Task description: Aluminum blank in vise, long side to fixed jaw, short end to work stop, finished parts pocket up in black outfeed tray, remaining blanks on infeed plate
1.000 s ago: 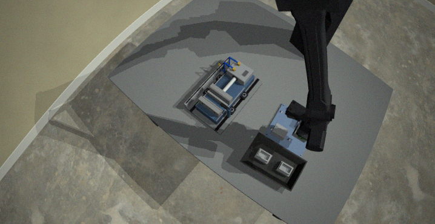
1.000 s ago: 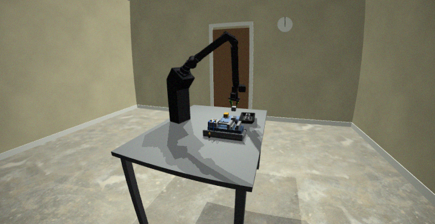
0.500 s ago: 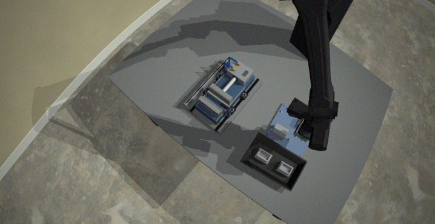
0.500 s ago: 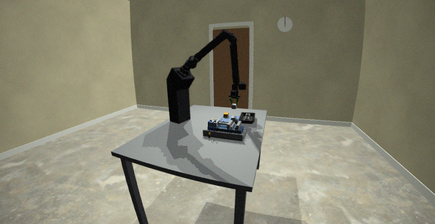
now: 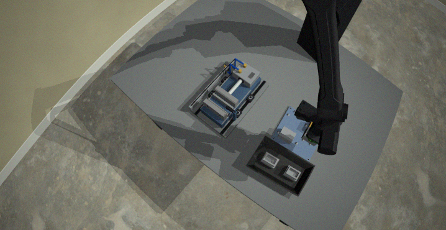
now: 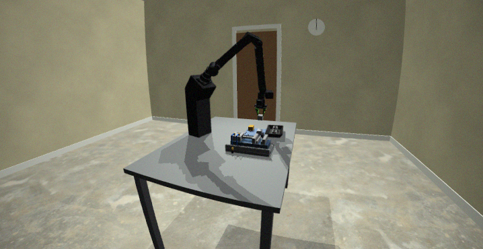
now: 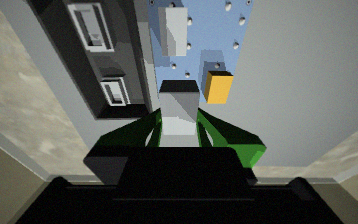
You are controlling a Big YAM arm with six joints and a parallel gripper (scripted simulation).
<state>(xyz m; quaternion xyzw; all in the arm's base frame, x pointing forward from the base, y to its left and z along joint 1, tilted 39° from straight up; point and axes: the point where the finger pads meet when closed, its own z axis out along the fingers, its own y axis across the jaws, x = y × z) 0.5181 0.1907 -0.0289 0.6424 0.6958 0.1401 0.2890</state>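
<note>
From above, the arm [image 5: 327, 56] is leaning over the plate [image 5: 283, 120]; two parts are lying in the tray [image 5: 256, 168]. From the side, the gripper [image 6: 260, 112] [image 7: 179, 112] is hanging beyond the vise [image 6: 249, 143]. At the wrist, fingers are grasping a gray blank [image 7: 179, 107], brass [image 7: 219, 88] sitting alongside.

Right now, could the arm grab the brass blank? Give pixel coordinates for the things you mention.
Probably not: the jaws [image 6: 260, 115] [image 7: 179, 120] are shut on a gray blank [image 6: 260, 116] [image 7: 179, 107]. With that set down, nothing visible above the brass blank [image 6: 251, 128] [image 7: 219, 88] seems to block them.
</note>
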